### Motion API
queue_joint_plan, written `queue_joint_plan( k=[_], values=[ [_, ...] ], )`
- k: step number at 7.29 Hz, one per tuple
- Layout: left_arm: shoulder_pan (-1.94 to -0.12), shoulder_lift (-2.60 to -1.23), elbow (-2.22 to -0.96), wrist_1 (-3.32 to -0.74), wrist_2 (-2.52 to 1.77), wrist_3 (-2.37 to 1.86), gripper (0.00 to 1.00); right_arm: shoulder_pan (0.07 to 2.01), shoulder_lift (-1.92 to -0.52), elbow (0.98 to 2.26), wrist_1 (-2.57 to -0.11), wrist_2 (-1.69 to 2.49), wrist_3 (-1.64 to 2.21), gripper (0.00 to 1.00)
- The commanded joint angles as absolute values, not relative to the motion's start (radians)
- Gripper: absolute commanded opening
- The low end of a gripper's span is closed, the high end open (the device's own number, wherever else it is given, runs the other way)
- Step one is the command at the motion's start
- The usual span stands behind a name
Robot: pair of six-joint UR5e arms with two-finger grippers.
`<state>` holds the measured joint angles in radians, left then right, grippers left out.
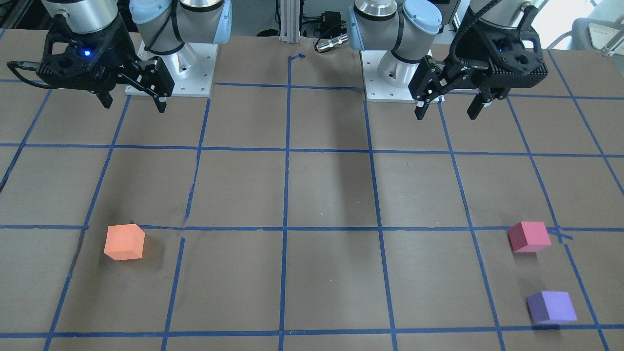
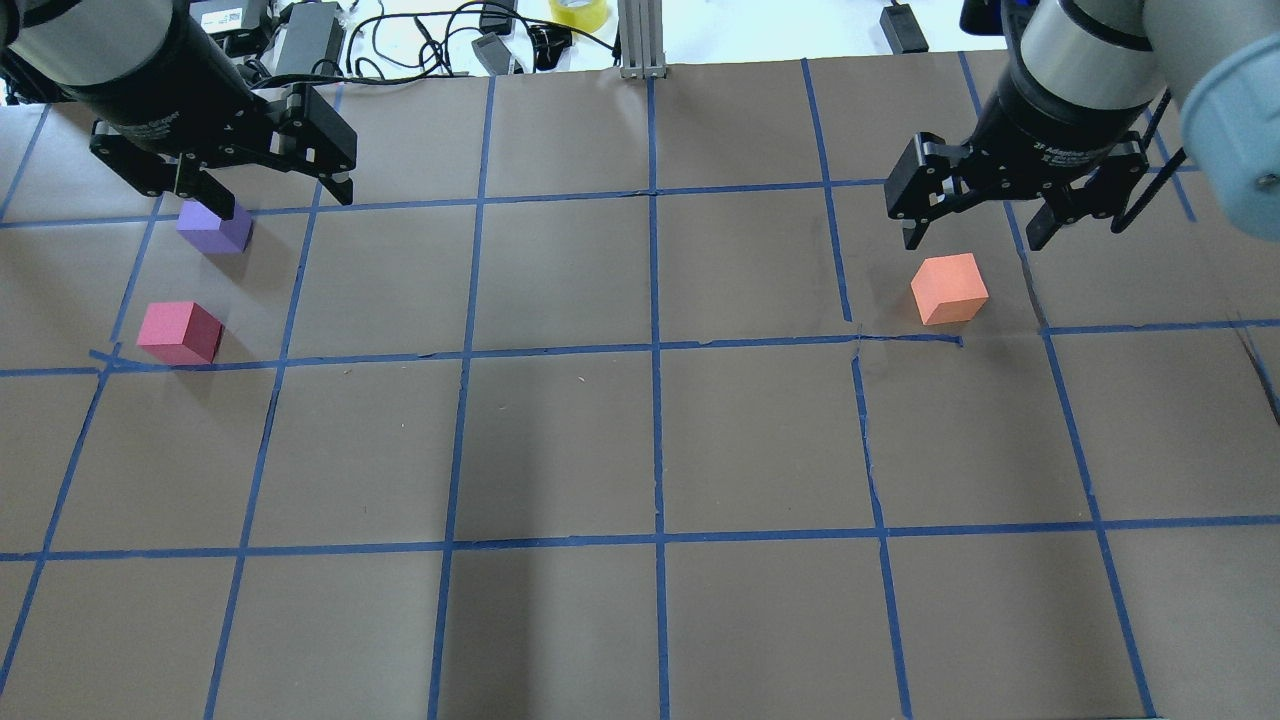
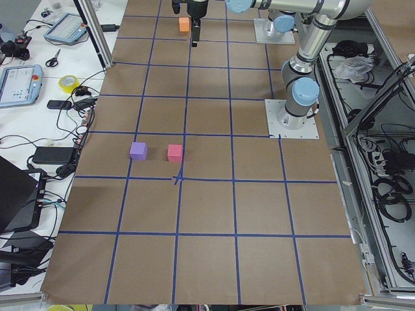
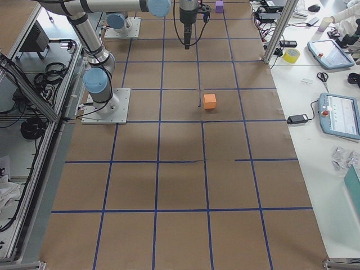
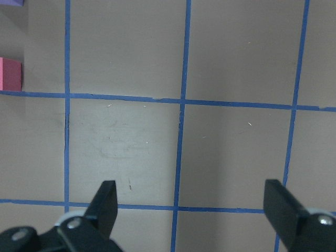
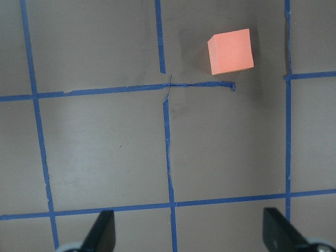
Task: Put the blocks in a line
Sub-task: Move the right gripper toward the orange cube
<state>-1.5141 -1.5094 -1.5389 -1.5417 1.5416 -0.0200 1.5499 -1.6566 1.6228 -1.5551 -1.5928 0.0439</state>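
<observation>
Three foam blocks lie apart on the brown table. The orange block is on the robot's right side. My right gripper hovers open and empty above the table, short of the orange block. The pinkish red block and the purple block sit close together on the robot's left side. My left gripper hovers open and empty, raised, with both blocks off to its left.
Blue tape lines mark a grid on the table. The two arm bases stand at the robot's edge. Cables, power bricks and a tape roll lie beyond the far edge. Tablets lie on the side bench.
</observation>
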Motion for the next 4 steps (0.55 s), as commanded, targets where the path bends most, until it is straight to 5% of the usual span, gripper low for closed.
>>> queue_joint_plan(
  k=[1,4],
  values=[
    [-1.511,-1.509,-1.539,-1.542,1.542,-0.020,1.00,1.549,-1.661,1.621,-1.574,-1.594,0.043,1.00],
    [-1.511,-1.506,-1.539,-1.542,1.542,-0.020,1.00,1.549,-1.661,1.620,-1.583,-1.595,0.044,1.00]
  ],
)
